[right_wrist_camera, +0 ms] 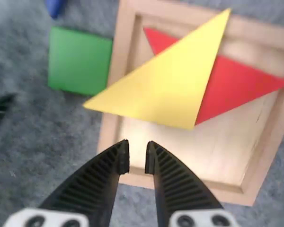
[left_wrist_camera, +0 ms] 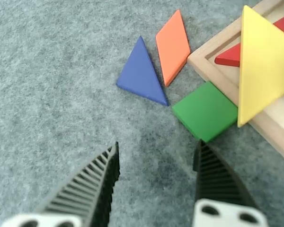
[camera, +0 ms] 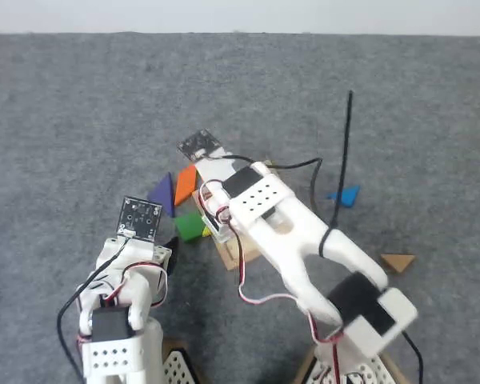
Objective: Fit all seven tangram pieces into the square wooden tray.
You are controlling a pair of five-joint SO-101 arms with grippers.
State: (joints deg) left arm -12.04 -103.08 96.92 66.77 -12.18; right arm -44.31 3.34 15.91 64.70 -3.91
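The square wooden tray (right_wrist_camera: 114,90) holds a red triangle (right_wrist_camera: 232,85). A large yellow triangle (right_wrist_camera: 173,90) lies tilted over the red one, with one corner sticking out past the tray's rim. My right gripper (right_wrist_camera: 137,157) hovers over the tray's edge, open by a narrow gap with nothing in it. A green square (left_wrist_camera: 206,111), a blue triangle (left_wrist_camera: 142,73) and an orange parallelogram (left_wrist_camera: 173,46) lie on the cloth beside the tray (left_wrist_camera: 213,66). My left gripper (left_wrist_camera: 156,161) stands open and empty, a little short of the green square.
In the high view the right arm (camera: 304,240) covers most of the tray (camera: 238,254). A small blue piece (camera: 346,195) and a brown triangle (camera: 398,262) lie apart on the grey cloth to the right. The left arm (camera: 128,280) is at the lower left.
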